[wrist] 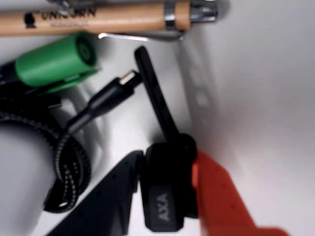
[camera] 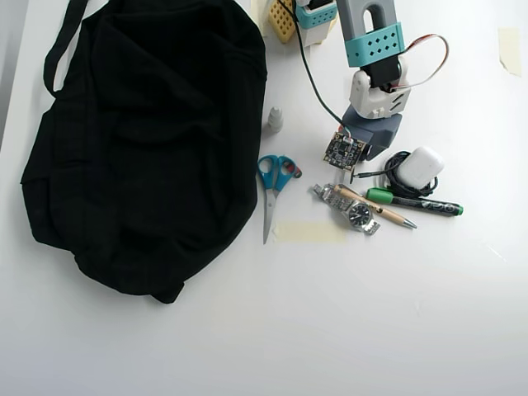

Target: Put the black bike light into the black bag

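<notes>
Clamping the black bike light [wrist: 165, 189] between a black finger [wrist: 106, 199] and an orange finger [wrist: 224, 196], the end effector [wrist: 167, 196] is narrowed to the width of the light's body, which carries the white letters AXA. A thin black strap or stalk [wrist: 153, 93] rises from the light toward 11 o'clock in the wrist view. At 9 o'clock from it lies a coiled braided cable [wrist: 69, 167], its plug [wrist: 115, 88] pointing toward 1 o'clock. A green marker cap [wrist: 56, 61] sits at 10 o'clock, and a wooden pen [wrist: 98, 17] with dark printing runs across the top edge at 12 o'clock, all on the white counter [wrist: 266, 98].

In the overhead view the arm [camera: 375, 58] comes in from 12 o'clock and its wrist hangs over the cluster of small things at 3 o'clock from the frame's centre; the light itself is hidden under the arm there. The black bag [camera: 140, 140] fills the 9 to 11 o'clock area, well apart from the arm. Between them lie blue-handled scissors [camera: 272, 186] and a small grey object [camera: 274, 120]. At 5 o'clock from the wrist are a metal wristwatch [camera: 351, 210], the wooden pen, the green marker [camera: 417, 202] and a white earbud case [camera: 419, 167] resting on the dark cable. A strip of pale tape [camera: 309, 232] lies at 8 o'clock from the watch.
</notes>
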Robot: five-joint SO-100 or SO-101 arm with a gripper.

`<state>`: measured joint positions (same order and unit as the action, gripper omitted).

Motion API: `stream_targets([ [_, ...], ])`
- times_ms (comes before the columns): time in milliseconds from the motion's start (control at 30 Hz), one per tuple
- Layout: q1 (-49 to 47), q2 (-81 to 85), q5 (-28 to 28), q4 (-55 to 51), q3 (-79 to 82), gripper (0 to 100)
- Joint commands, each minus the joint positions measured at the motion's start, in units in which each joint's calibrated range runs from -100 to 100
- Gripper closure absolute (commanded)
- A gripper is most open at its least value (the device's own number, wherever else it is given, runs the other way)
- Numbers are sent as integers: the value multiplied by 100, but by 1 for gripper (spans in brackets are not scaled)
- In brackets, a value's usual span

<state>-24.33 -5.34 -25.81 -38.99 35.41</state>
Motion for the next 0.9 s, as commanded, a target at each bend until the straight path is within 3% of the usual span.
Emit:
stream_targets([
  [0, -43, 135, 27, -107, -19, 98],
  [367, 174, 675, 300, -2914, -2094, 98],
  [867, 1169, 2575, 1464, -3405, -3002, 98],
])
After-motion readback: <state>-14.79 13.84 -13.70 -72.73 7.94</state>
